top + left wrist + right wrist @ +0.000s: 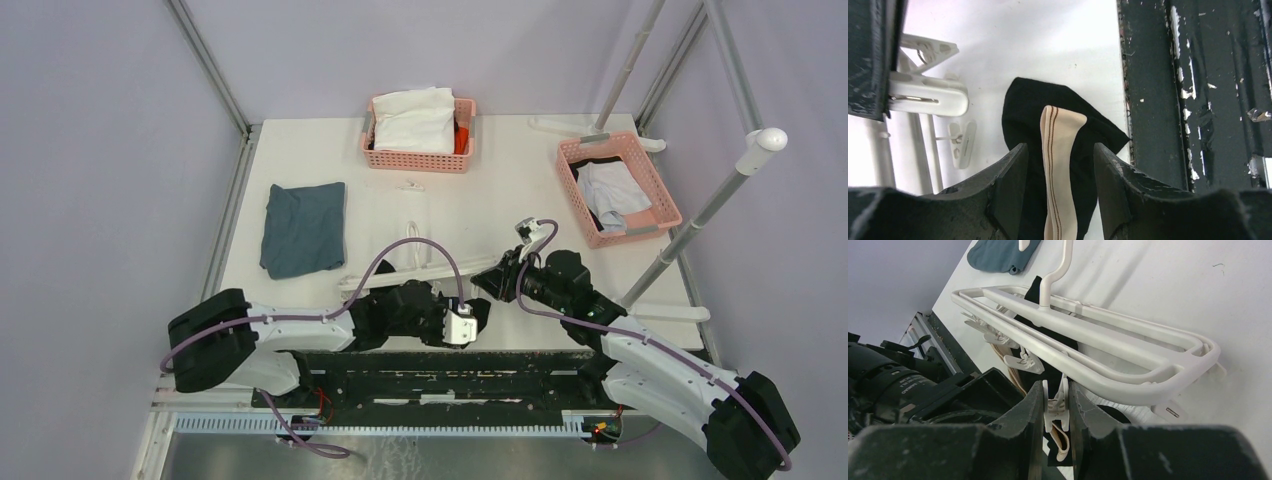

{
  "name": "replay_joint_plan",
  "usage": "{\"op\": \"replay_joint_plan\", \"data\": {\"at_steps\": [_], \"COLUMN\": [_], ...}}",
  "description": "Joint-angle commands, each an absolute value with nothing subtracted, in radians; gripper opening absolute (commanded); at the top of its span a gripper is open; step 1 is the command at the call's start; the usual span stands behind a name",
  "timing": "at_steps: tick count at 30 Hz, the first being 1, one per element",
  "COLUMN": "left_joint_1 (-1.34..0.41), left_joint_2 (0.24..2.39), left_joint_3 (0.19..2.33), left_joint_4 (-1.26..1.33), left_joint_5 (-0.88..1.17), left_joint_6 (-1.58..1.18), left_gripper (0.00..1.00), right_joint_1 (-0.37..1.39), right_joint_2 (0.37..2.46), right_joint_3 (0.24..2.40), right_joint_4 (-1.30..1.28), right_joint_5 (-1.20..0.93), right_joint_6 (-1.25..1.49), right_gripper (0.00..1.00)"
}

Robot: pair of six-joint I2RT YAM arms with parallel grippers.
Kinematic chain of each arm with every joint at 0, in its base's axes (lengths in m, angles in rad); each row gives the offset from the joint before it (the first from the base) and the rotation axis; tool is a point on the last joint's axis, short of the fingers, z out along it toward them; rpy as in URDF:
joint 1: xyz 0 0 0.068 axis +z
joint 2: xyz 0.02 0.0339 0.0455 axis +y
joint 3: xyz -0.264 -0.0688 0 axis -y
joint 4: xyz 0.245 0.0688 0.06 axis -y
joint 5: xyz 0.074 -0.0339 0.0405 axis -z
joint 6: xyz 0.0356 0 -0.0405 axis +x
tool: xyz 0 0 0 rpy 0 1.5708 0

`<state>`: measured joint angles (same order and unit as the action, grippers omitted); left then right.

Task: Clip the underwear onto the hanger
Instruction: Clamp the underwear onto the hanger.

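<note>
Two hands meet at the near middle of the white counter (480, 190), and each wrist camera settles what the overhead view leaves unclear. From above, the arms cover most of the garment; only the hook and one long rail of the white plastic rectangular hanger (1118, 335) show, held clear of the counter by the right hand.

The left wrist view shows the left hand (1059, 150) partly open. Its dark fingers (1008, 185) stand on either side of the black boxer briefs with a beige waistband (1023, 107), the striped band running up between them with a gap on each side, so nothing is gripped. The briefs lie bunched on the counter, just beside the scuffed black rail (1158, 100) at its near edge.

The right wrist view shows the right hand (1055, 390) pinched on a small white clip (1055, 410) dangling from the hanger's near rail. Dark fabric and a strip of waistband lie under the frame.

The overhead view takes in the folded blue-grey cloth (303, 228) on the left and two pink mesh baskets (417, 160) of laundry at the far side.
</note>
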<state>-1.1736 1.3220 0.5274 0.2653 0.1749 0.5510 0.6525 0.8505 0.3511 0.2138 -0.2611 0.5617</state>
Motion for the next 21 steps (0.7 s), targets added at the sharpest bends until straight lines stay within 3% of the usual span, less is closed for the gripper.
{"op": "replay_joint_plan", "data": {"at_steps": [1, 21], "left_joint_1": [-1.132, -1.057], "left_joint_2": [1.358, 1.430], "left_joint_3": [0.567, 0.599], "left_joint_4": [0.330, 0.264], "left_joint_5": [0.275, 0.368], "left_joint_6": [0.570, 0.537], "left_gripper": [0.57, 0.54], "right_joint_1": [0.656, 0.657], "right_joint_2": [0.828, 0.833], "right_joint_3": [0.388, 0.387], "right_joint_4": [0.264, 0.264], "right_joint_5": [-0.265, -0.268], "right_joint_6": [0.561, 0.561], "right_gripper": [0.11, 0.11]}}
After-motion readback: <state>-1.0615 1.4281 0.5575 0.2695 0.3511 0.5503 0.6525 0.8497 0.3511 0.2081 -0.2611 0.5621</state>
